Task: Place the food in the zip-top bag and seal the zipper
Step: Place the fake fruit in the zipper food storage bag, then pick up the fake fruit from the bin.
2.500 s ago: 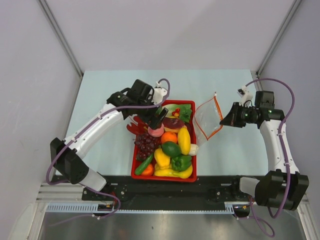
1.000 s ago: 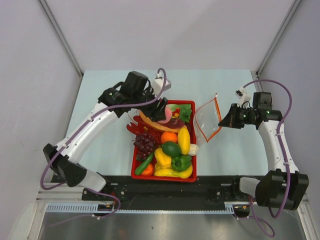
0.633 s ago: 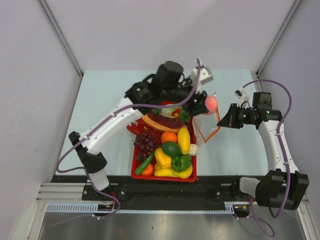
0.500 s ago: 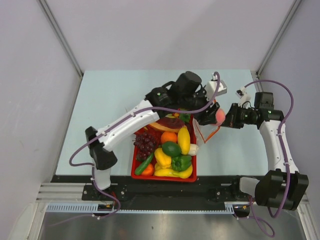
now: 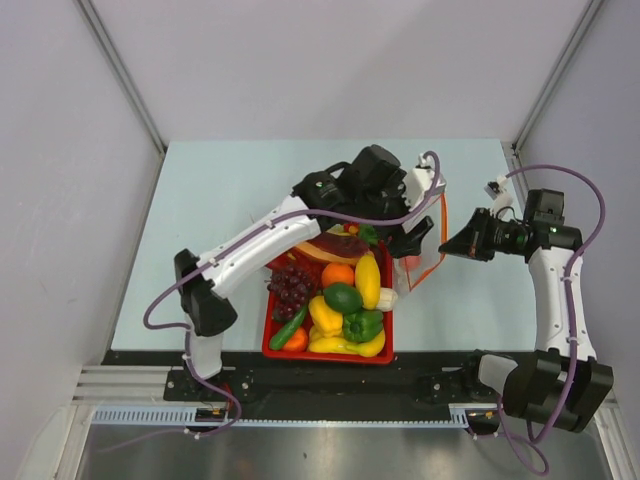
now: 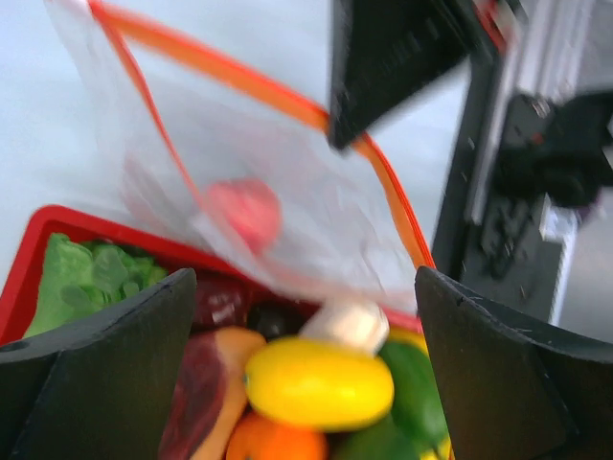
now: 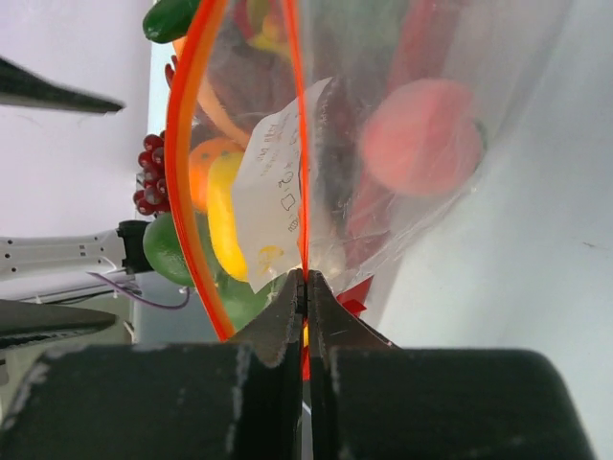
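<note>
Clear zip-top bag (image 6: 297,182) holds 1 pink peach (image 6: 244,213); red tray (image 6: 24,264) full. My left hand (image 5: 412,238) spread; right hand (image 7: 306,278) pinching zipper (image 6: 225,69).

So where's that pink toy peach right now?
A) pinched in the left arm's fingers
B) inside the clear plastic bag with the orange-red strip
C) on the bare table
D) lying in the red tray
B: the pink toy peach shows through the wall of the clear plastic bag, and the left arm's fingers stand wide apart with nothing between them.
</note>
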Controlling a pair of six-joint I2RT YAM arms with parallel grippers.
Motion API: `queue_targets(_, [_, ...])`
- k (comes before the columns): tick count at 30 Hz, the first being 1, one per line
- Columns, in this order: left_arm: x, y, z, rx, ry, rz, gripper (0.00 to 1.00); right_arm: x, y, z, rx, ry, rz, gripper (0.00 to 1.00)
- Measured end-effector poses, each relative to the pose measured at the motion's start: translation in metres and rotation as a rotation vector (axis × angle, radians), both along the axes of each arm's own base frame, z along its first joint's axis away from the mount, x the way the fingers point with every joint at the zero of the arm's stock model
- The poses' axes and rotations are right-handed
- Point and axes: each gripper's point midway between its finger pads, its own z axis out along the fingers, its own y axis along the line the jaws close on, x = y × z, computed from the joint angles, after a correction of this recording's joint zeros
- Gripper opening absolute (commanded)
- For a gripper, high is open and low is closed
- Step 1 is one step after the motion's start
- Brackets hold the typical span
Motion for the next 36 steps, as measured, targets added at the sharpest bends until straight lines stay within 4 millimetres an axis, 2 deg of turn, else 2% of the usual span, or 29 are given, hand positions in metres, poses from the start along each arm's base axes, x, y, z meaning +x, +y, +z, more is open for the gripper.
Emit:
queue_targets(2, [-0.01, 0.016, 0.004, 0.004, 0.001, -0.059, 1.0, 0.0, -0.002, 0.001, 0.015, 0.008, -0.008, 0.0])
queue_targets(8, [-0.045, 0.101, 0.013, 0.044, -0.056, -0.232, 1.0, 0.001, -0.004, 0.003, 0.041, 0.02, -0.015, 0.0])
queue_targets(10, [-0.062, 0.125, 0.009, 0.066, -0.109, -0.3, 1.0, 0.001, -0.004, 0.003, 0.045, 0.018, -0.013, 0.0])
queue_targets(13, [-0.083, 0.147, -0.004, 0.107, -0.16, -0.388, 1.0, 0.001, -0.003, 0.004, 0.05, 0.02, -0.011, 0.0])
queue_targets(16, [-0.091, 0.154, -0.024, 0.162, -0.183, -0.457, 1.0, 0.001, -0.003, 0.003, 0.05, 0.021, -0.011, 0.0])
queue_targets(19, [-0.096, 0.157, -0.055, 0.242, -0.193, -0.506, 1.0, 0.001, -0.003, 0.003, 0.051, 0.023, -0.011, 0.0])
queue_targets(23, [-0.101, 0.156, -0.087, 0.31, -0.225, -0.546, 1.0, 0.002, -0.003, 0.002, 0.051, 0.024, -0.01, 0.0])
queue_targets(27, [-0.101, 0.151, -0.098, 0.328, -0.266, -0.561, 0.99, 0.002, -0.002, 0.002, 0.051, 0.023, -0.006, 0.0])
queue_targets(36, [-0.092, 0.143, -0.103, 0.325, -0.337, -0.558, 0.84, 0.002, -0.001, 0.002, 0.051, 0.025, -0.002, 0.0])
